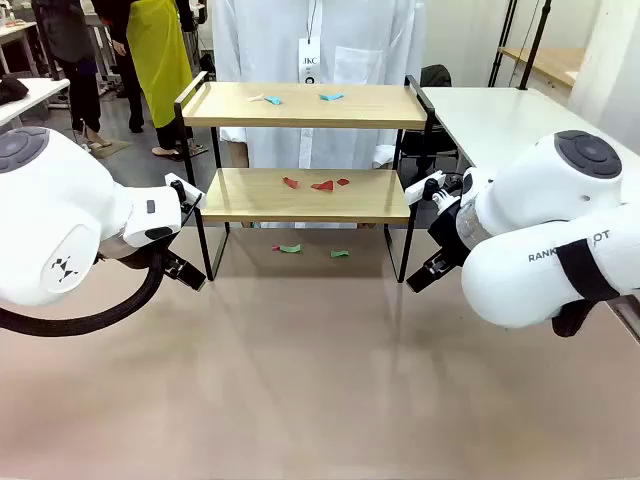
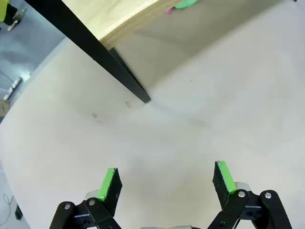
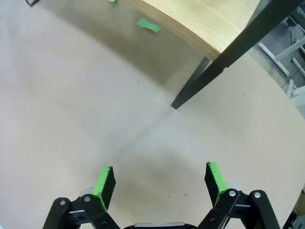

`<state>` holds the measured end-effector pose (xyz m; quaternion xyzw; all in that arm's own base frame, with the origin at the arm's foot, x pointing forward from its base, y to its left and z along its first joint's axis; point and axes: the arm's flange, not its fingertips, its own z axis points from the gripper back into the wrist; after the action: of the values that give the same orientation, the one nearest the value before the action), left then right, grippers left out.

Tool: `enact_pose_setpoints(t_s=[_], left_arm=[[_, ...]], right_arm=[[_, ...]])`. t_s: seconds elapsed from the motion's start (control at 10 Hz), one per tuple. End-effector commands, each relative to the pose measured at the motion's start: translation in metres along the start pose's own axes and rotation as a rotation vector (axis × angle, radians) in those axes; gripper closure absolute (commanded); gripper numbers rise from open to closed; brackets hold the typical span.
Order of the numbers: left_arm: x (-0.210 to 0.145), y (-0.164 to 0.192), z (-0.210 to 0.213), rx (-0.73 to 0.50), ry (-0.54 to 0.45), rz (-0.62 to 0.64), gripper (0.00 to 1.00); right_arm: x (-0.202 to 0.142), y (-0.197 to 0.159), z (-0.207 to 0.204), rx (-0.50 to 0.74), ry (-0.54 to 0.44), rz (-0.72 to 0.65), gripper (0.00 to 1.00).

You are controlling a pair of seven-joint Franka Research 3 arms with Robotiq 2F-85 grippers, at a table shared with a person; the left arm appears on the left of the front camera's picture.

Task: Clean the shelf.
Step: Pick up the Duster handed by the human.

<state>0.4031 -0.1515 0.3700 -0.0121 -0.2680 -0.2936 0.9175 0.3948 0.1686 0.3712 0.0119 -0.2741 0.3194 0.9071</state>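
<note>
Left wrist view: the left gripper (image 2: pixel 167 171) is hovering over the tan tabletop (image 2: pixel 214 109) with its two green-padded fingers standing wide apart and nothing between them. The shelf (image 2: pixel 125 18) is sitting ahead of the fingertips, out past the finger on the picture's left. One black leg (image 2: pixel 90 40) is slanting down to a foot that is resting on the tabletop just ahead of the gripper, apart from it. Farther ahead, a green scrap (image 2: pixel 187 3) is peeking in at the picture's top edge.

In the right wrist view the right gripper (image 3: pixel 159 169) is hanging above the tabletop, fingers spread and gripping nothing. The shelf's board is lying ahead of it, toward the finger on the picture's right, with another black leg (image 3: pixel 224 62) coming down ahead of that finger. A second green scrap (image 3: pixel 148 26) is lying on the tabletop well ahead, by the board's edge.

In the front view the grippers are flanking the shelf low down, each just outside the legs on its own side. Between them, red scraps (image 1: pixel 322 185) are lying on the lower board, blue scraps (image 1: pixel 331 97) are lying on the upper board above gripper height, and green scraps (image 1: pixel 289 248) are lying on the tabletop underneath. Beyond the shelf, a person (image 1: pixel 350 40) in a white coat is standing.
</note>
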Motion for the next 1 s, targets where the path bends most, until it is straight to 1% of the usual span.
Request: enact_pose_setpoints(t_s=[0.0, 0.9], left_arm=[[0.0001, 0.0000, 0.0001, 0.000, 0.000, 0.000, 0.00], [0.0001, -0.0005, 0.0000, 0.000, 0.000, -0.001, 0.00]], right_arm=[[0.0000, 0.0000, 0.0000, 0.000, 0.000, 0.000, 0.00], [-0.0002, 0.0002, -0.0006, 0.000, 0.001, 0.001, 0.00]])
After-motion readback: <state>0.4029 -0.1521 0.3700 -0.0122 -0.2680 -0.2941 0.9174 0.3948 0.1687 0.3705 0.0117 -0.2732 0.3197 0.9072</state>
